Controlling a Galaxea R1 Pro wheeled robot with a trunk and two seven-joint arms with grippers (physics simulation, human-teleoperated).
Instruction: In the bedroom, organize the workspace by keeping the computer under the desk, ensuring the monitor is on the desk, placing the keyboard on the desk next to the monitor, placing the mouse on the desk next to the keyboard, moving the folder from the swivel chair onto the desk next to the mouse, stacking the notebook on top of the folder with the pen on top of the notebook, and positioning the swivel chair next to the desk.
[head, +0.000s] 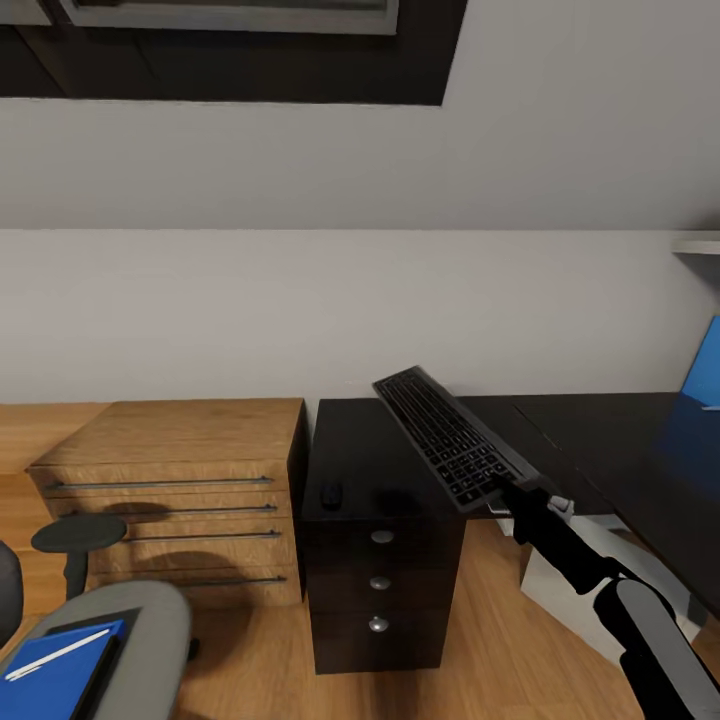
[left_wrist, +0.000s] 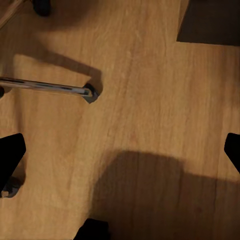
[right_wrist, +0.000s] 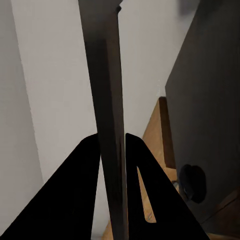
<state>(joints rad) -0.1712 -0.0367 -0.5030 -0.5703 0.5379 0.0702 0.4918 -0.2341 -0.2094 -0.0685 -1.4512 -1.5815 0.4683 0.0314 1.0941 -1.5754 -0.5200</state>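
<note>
Bedroom interior: pale wall above, wooden floor (left_wrist: 150, 75) below, recorded from the head view.

Item 1, the desk (head: 400, 455): glossy black, L-shaped, with three silver-knobbed drawers at its near end and a blue panel at the far right. Its top is largely bare.

Item 2, a light wooden drawer chest (head: 190, 470): set just beside the desk's drawer unit, on the robot's left.

Item 3, the swivel chair (head: 150, 620): grey seat seen at the lower left corner, well apart from the desk. One chrome leg with its caster is noted in the left wrist view.

Item 4, the keyboard (head: 450, 440): held in the air over the desk top, tilted, its far end raised toward the wall. It is pinched at its near short end by the right tool (head: 515, 495); in the right wrist view the fingers are seen pressed against both faces of the edge-on board.

Item 5, the folder (head: 60, 670): bright blue, lying on the chair seat, with the pen (head: 55, 655) resting across it.

Item 6, the mouse (head: 331, 492): small, black, resting on the desk above the drawers.

Item 7, the left tool (left_wrist: 120, 160): spread wide, empty, directed at the floor.

Step in hand, as judged: placing the keyboard on the desk. Levelling and lowering are called for next, then release. No monitor is seen, so the final position beside it cannot be fixed yet.
</note>
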